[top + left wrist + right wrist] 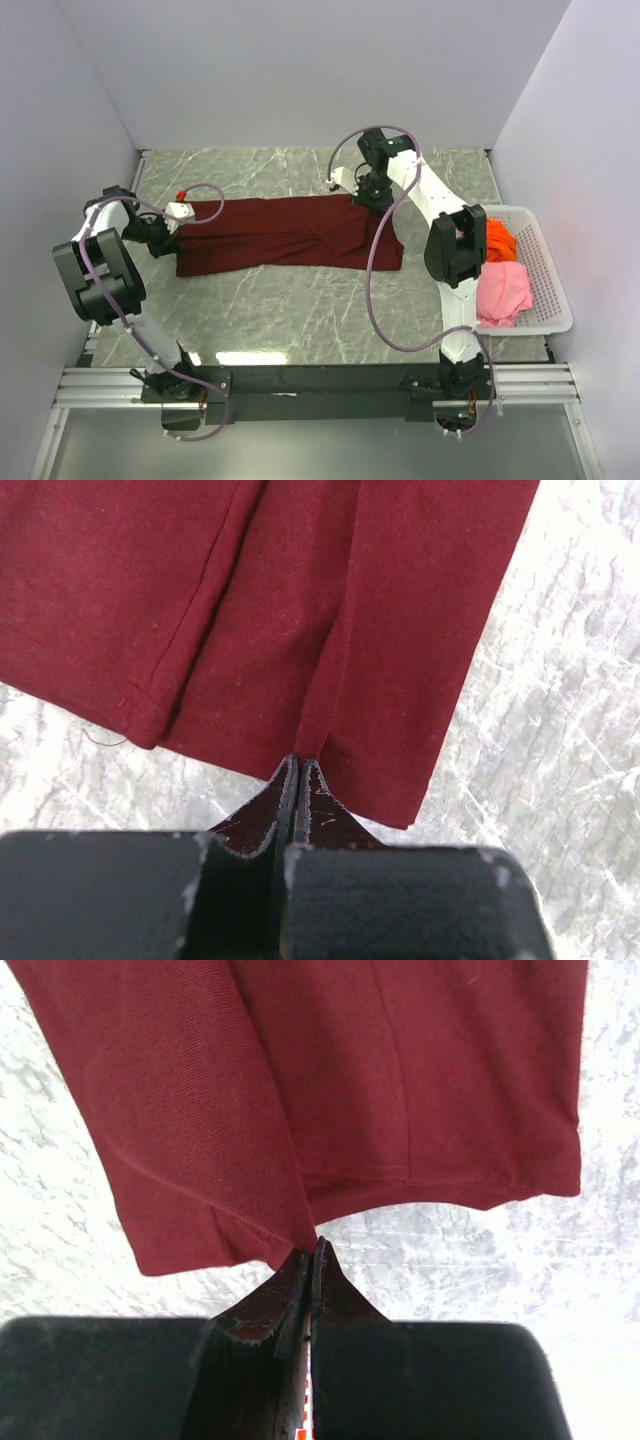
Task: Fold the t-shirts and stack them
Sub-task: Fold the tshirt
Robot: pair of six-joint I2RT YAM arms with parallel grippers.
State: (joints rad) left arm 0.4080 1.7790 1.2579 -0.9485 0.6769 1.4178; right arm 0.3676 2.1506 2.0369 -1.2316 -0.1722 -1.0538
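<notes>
A dark maroon t-shirt lies folded into a long strip across the middle of the marble table. My left gripper is shut on the strip's left end; the left wrist view shows the cloth pinched into a crease at the closed tips of that gripper. My right gripper is shut on the strip's upper right edge, where a fold of the shirt runs into the closed tips of that gripper. An orange t-shirt and a pink t-shirt lie bunched in the basket.
A white perforated basket stands at the table's right edge, beside the right arm. Grey walls close in the left, back and right sides. The arms' bases sit on a rail along the near edge.
</notes>
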